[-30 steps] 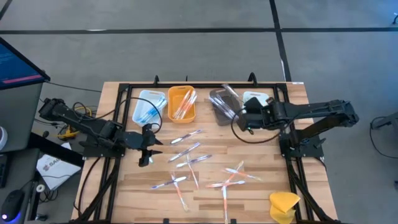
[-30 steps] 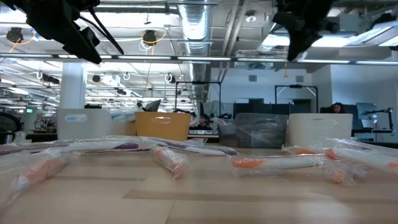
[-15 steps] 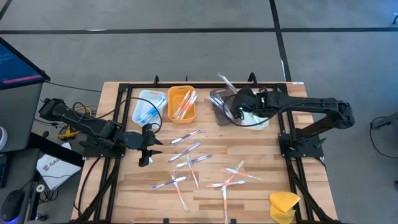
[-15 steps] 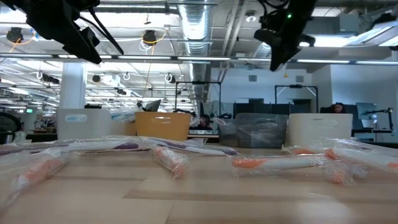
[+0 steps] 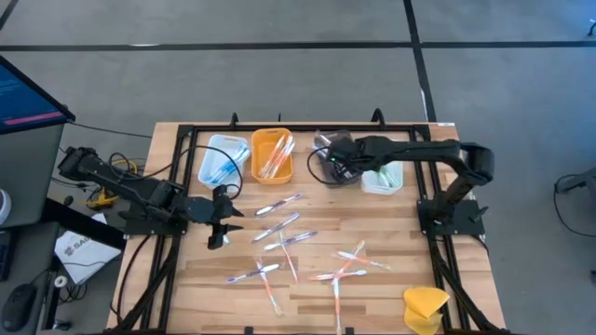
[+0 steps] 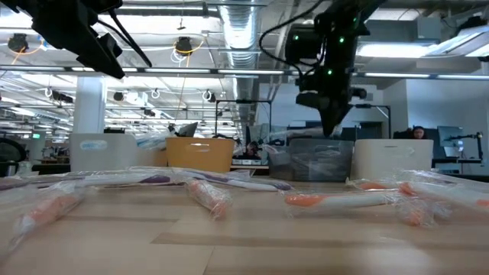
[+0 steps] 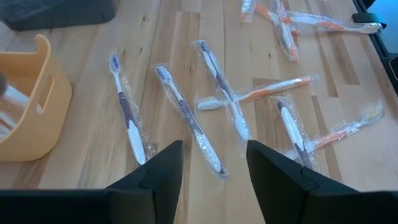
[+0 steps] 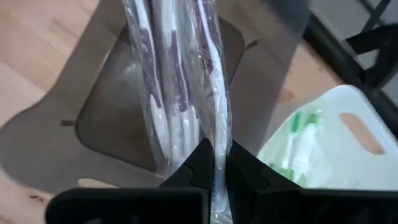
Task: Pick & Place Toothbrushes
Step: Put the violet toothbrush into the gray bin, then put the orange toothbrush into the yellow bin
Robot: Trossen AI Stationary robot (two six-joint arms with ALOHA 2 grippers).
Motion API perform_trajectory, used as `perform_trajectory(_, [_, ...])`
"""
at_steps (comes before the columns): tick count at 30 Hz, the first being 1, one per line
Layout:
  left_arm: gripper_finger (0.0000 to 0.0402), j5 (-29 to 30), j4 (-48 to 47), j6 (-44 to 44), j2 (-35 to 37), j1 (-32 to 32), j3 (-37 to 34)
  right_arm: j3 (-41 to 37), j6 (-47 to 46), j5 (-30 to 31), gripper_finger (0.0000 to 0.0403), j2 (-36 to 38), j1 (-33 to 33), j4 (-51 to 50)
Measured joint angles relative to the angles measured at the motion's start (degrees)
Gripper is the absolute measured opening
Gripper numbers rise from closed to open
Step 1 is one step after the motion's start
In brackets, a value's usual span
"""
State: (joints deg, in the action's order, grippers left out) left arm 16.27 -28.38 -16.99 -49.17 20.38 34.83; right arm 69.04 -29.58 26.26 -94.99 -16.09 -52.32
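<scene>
My right gripper point(image 5: 337, 160) hovers over the grey tray point(image 5: 326, 172) at the table's far side, shut on a clear-wrapped purple-and-white toothbrush point(image 8: 208, 74). A second wrapped toothbrush point(image 8: 152, 93) shows right beside it over the tray; I cannot tell whether it is in the hold too. Several wrapped toothbrushes point(image 5: 279, 233) lie flat on the wood mid-table. My left gripper point(image 5: 221, 216) hangs open above the table's left side, with nothing between its fingers point(image 7: 155, 177). My right gripper pinches the wrapped toothbrush at its near end point(image 8: 214, 146) between its two fingers. The fingers come from above, slanting down toward the table's left. The toothbrush runs on past the fingertips over the grey tray's floor point(image 8: 118, 124). Whether its far end touches the tray, I cannot tell.
Along the far edge stand a light blue tray point(image 5: 222, 160), an orange tray point(image 5: 272, 155) and a white tray point(image 5: 382, 177) with green toothbrushes. A yellow lump point(image 5: 424, 305) sits at the near right corner. A black frame point(image 5: 186, 135) borders the table.
My right gripper has swung toward the table's left edge and come down, from over the white tray to over the grey tray, tipping more steeply downward. It has stayed shut, and the wrapped toothbrush has travelled with it.
</scene>
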Motion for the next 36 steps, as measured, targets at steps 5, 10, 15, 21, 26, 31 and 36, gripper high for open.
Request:
perform_trajectory(5, [0.0172,0.0,0.2,0.0,0.0,0.0,-0.9,0.0,1.1,-4.3,0.0014,-4.1,-1.1,2.7])
perform_trajectory(10, [0.0172,0.1,0.3,-0.5,0.0,0.0,-3.8,0.1,1.5,-5.7,0.0014,-6.8,-1.7,3.8])
perform_trajectory(15, [0.0172,0.3,0.7,-1.4,0.0,0.0,-4.4,0.0,1.5,-8.4,0.0043,-7.5,-2.1,3.8])
perform_trajectory(21, [0.0172,0.4,1.3,-1.4,0.0,0.0,-4.4,0.4,1.0,-8.4,0.0107,-6.8,-1.9,3.6])
perform_trajectory(26, [0.0172,0.4,1.5,-1.4,0.0,0.0,-4.5,2.9,0.6,-8.4,0.0158,-6.5,-1.9,-0.5])
perform_trajectory(31, [0.0172,0.4,1.6,-1.3,0.0,0.0,-4.5,6.9,1.3,-8.2,0.0207,-6.5,-1.1,-6.4])
perform_trajectory(36, [0.0172,0.5,1.8,0.1,0.0,0.0,-4.5,12.5,4.8,-8.3,0.0227,-6.5,2.1,-9.6])
